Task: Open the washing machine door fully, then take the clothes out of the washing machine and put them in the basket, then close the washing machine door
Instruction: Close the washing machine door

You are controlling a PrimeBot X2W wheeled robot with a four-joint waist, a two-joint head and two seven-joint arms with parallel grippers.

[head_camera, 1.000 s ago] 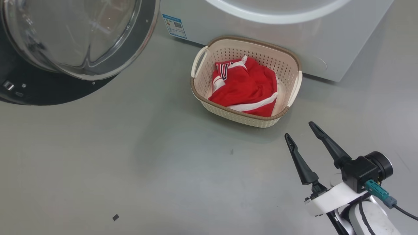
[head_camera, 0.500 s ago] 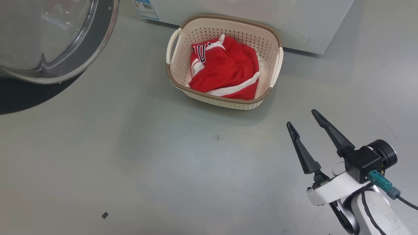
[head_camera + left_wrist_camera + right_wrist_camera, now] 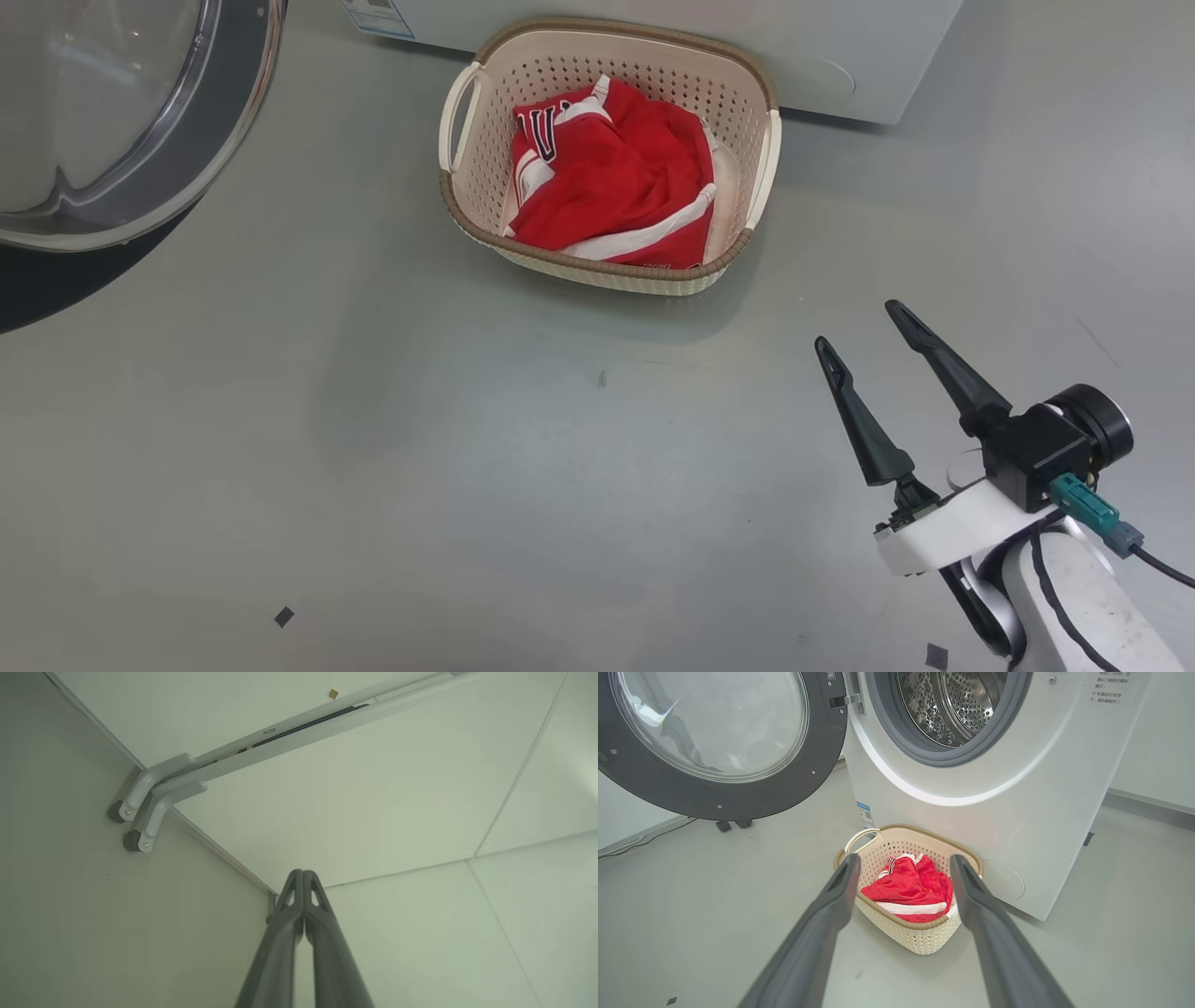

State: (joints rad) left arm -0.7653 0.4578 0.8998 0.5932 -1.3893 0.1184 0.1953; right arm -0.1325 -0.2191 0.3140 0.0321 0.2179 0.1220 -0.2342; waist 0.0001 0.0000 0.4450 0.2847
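**Entry: unloading finished, closing due**

1. clothes (image 3: 611, 182): red with white trim, bundled inside the basket (image 3: 597, 278). Nothing hangs over its rim.
2. basket: stands on the floor (image 3: 373, 420) at 12 o'clock in the head view, close against the front of the washing machine (image 3: 971, 812). I cannot tell whether the two touch.
3. washing machine: the mouth is open. The part of the drum (image 3: 957, 704) seen from the right wrist, at 12 to 1 o'clock, is bare steel.
4. washing machine door (image 3: 714, 742): swung wide, at 10 o'clock in the head and right wrist views. The inner face with the glass bowl is turned toward the robot, and the hinge edge is next to the machine.
5. right tool (image 3: 857, 325): at 4 o'clock in the head view, fingers spread wide with nothing between them, aimed toward the basket.
6. left tool (image 3: 303, 873): fingers pressed together on nothing, facing pale panels.

**Handling note (judgement).** The step in hand appears to be closing the door.
- First look into the drum's hidden lower part for any leftover garment.
- Reach round the door's free edge at 9 o'clock, since only the hidden outer face can be pushed.
- Press on the black rim far from the hinge, never on the glass.
- Sweep in one steady arc, checking that the lower rim passes above the basket.
- Finish with a firm push until the latch seats.
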